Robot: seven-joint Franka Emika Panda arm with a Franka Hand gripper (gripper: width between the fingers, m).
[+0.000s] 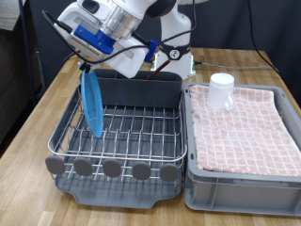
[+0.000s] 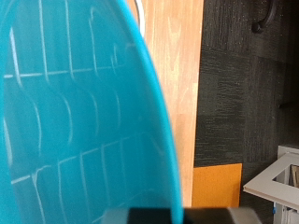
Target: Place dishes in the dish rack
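The gripper (image 1: pixel 87 64) pinches the top rim of the round bright-blue plate (image 1: pixel 92 104), standing on edge in the silver wire dish rack (image 1: pixel 118 141). Seating the lower rim between wires should prevent toppling.

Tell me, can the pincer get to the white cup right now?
Probably not yet: the pincer is gripping the blue plate upright in the dish rack. The white cup itself stands uncovered on the checked cloth.
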